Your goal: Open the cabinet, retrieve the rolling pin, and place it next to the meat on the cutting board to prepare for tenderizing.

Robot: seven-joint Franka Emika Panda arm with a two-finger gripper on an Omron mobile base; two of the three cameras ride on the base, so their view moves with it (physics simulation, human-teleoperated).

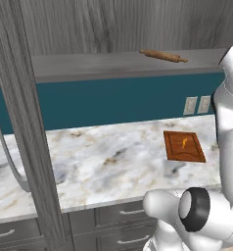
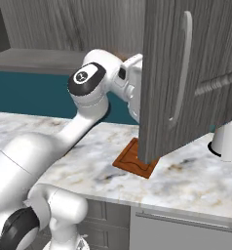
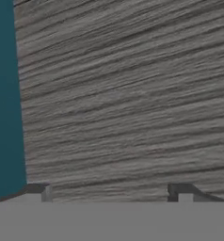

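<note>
The cabinet stands open above the table. In the left base view one door swings out edge-on at the near left, its slim silver handle curving beside it. In the right base view the other door hangs open at the right, with its long bar handle facing the camera. The grey shelf inside the cabinet runs the width of the opening, above a teal wall.

The table is a pale marbled slab with dark grey drawers below its near edge. A white cylinder stands on it at the far right of the right base view.

The cutting board lies flat on the right part of the table; in the right base view its corner shows below the open door. The rolling pin lies on the shelf, right of centre, well above the board and apart from it. The meat sits near the middle of the board.

In the hand view the two fingertips stand wide apart, so the jaws are open and hold nothing; grey wood grain fills the space ahead of them, with a teal strip at the left.
</note>
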